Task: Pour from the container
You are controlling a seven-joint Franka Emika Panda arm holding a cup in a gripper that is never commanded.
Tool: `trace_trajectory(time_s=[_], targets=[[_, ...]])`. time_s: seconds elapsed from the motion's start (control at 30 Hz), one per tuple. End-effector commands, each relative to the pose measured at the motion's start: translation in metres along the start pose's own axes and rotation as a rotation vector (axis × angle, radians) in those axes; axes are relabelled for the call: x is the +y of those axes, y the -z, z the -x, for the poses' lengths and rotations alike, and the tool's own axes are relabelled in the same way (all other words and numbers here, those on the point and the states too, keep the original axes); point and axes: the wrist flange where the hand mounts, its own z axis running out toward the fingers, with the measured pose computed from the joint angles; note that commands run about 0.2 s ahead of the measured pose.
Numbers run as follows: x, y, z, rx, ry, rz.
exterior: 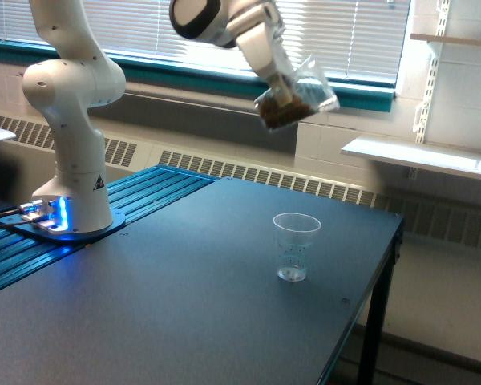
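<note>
Gripper (282, 87) is up high, in front of the window blinds (144, 24), jaws pinching the cup (298, 100). The fingers themselves are mostly hidden against the cup wall.

The cup is clear, wide-mouthed and tilted, with its mouth toward the exterior view's right. Brown granular stuff (282, 112) sits piled in its low side.

The cup hangs in the air well above the table (184, 305), touching nothing but the gripper. It is up and slightly toward the exterior view's left of the small tapered cup (296, 246).

The tapered cup stands upright on the dark table near its far right edge. It is clear with faint printed marks; whether anything is in it, I cannot tell.

The arm's base (72, 160) sits at the exterior view's left on a blue ribbed plate (144, 192), with blue lights glowing at its foot. The wrist joint (196, 18) is visible at top centre.

A radiator grille (248, 176) runs along the wall behind the table. A white shelf (417, 156) is at the exterior view's right.
</note>
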Motion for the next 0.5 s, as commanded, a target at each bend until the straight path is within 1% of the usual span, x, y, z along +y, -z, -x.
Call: trace_trajectory(time_s=[0.03, 0.27, 0.5], targets=[[-0.001, -0.01, 0.032, -0.016, 0.014, 0.0], [0.0, -0.025, 0.058, -0.044, 0.046, 0.019], [-0.004, -0.037, 0.077, -0.074, 0.088, 0.049]])
